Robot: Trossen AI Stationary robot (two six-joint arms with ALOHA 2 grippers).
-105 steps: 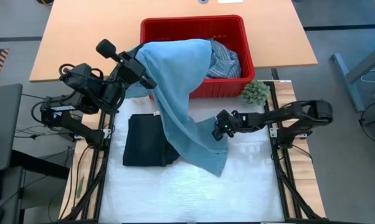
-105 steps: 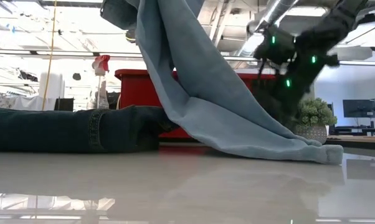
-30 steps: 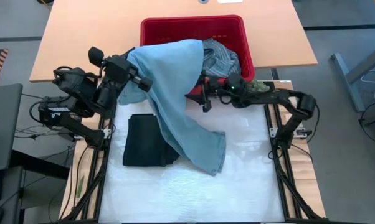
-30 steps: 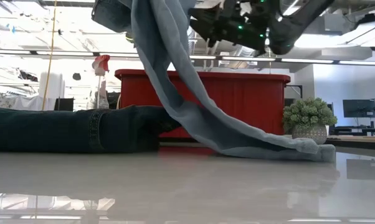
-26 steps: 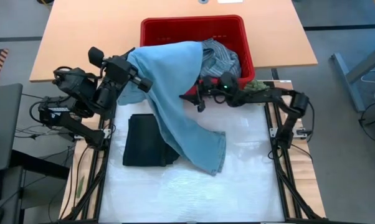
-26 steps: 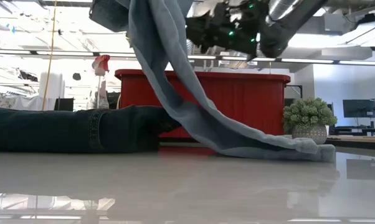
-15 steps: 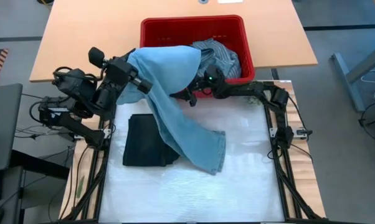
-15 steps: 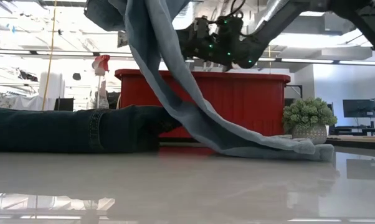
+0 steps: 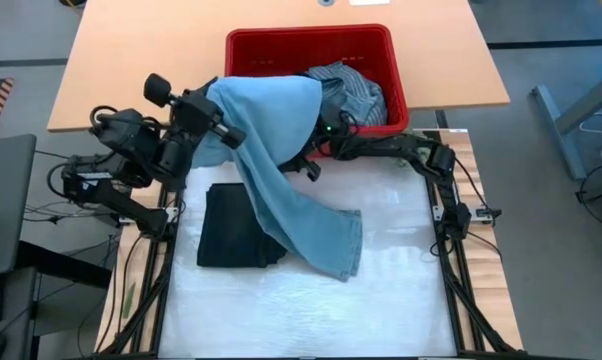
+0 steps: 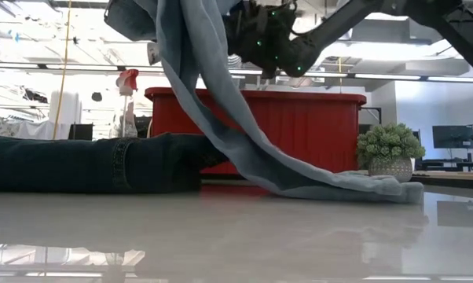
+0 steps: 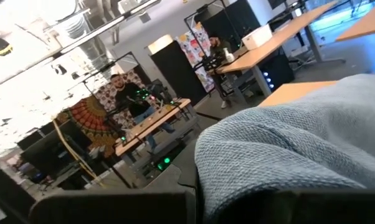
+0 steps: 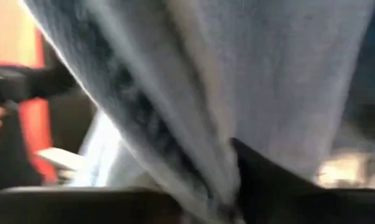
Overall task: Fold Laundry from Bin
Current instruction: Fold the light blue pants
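Observation:
My left gripper (image 9: 224, 128) is raised off the bin's near left corner and shut on the light blue jeans (image 9: 281, 150). They drape over the gripper, slant down and end on the white mat (image 9: 339, 245). My right gripper (image 9: 306, 163) has reached from the right, in front of the red bin (image 9: 249, 40), and is right against the hanging jeans, which fill the right wrist view (image 12: 237, 74). A striped shirt (image 9: 359, 92) lies in the bin. A folded dark navy piece (image 9: 229, 228) lies flat on the mat, partly under the jeans. My left gripper holds the jeans by an upper part (image 11: 281, 155), high above the table. The cloth bunches over the gripper and hides the place of contact. The jeans hang slack below it, slanting toward the right, and their lower end (image 10: 378, 187) lies on the mat.
A small green plant (image 10: 390, 153) stands at the bin's near right corner. A spray bottle with a red trigger (image 10: 128, 98) shows behind the bin's left. The near half of the white mat (image 9: 311, 310) is bare. Black frame rails (image 9: 451, 260) run along both sides.
My right gripper has gone toward the table's left, along the bin's front wall, up to the hanging jeans. The jeans' hanging part has shifted slightly left; their lower end has stayed on the mat.

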